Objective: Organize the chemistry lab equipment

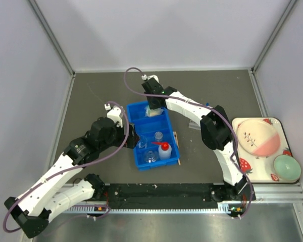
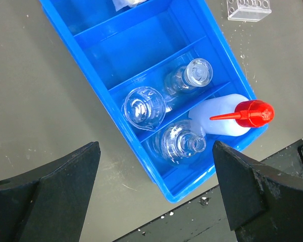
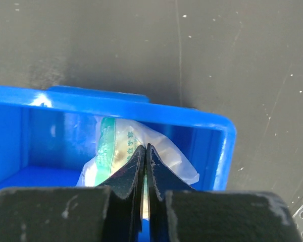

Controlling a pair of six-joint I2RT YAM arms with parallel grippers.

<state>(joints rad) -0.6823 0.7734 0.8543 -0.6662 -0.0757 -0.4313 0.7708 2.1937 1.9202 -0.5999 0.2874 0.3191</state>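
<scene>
Between the two fingers of the right pincer (image 3: 145, 149), pressed tight together, a small plastic packet (image 3: 113, 146) with green print is pinched. It hangs in the end box of the blue bin (image 3: 212, 128). Under the left pincer (image 2: 155, 151), spread wide and holding nothing, a glass flask (image 2: 179, 142) and white squeeze bottle (image 2: 219, 121) share one box. A beaker (image 2: 143, 107) and second flask (image 2: 191, 76) share the next. Past that pincer, outside the bin, lies a clear tube rack (image 2: 248, 9).

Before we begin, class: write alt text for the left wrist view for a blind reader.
A blue divided bin holds two clear flasks, a beaker and a white squeeze bottle with red nozzle; the open left gripper hovers above.
</scene>
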